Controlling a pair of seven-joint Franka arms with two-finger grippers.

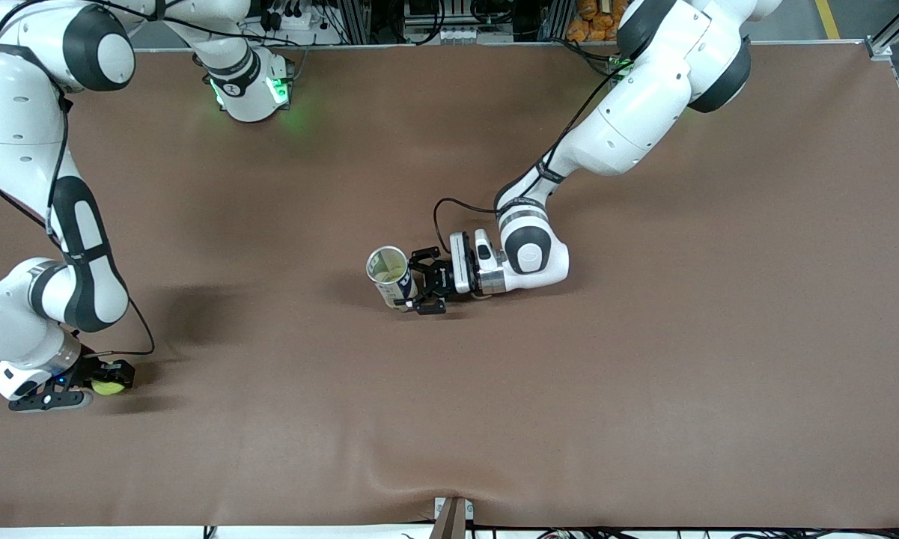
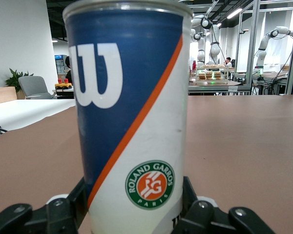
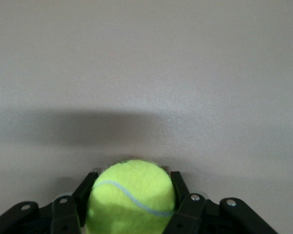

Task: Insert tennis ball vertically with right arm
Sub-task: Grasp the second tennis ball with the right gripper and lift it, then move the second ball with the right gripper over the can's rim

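My right hand (image 1: 112, 376) low at the tabletop's (image 1: 644, 374) right-arm end, fingers (image 3: 183, 190) clamped on the ball (image 3: 132, 197), my left hand (image 1: 419, 283) gripping the upright can (image 1: 391, 277) mid-table, well apart

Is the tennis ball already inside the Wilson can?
No, the tennis ball sits in the right hand at the table's right-arm end, apart from the open Wilson can.

A tall tennis ball can (image 2: 132, 112) filled the middle of the frame, standing upright, its wall blue above and white below an orange diagonal stripe, with a white W logo at upper left and a round green-and-orange Roland Garros badge lower down. The left gripper (image 2: 134, 214) clasped its base, black fingers (image 2: 190, 204) pressed against either side along the bottom edge. The brown table (image 2: 249, 146) spread out around the can.
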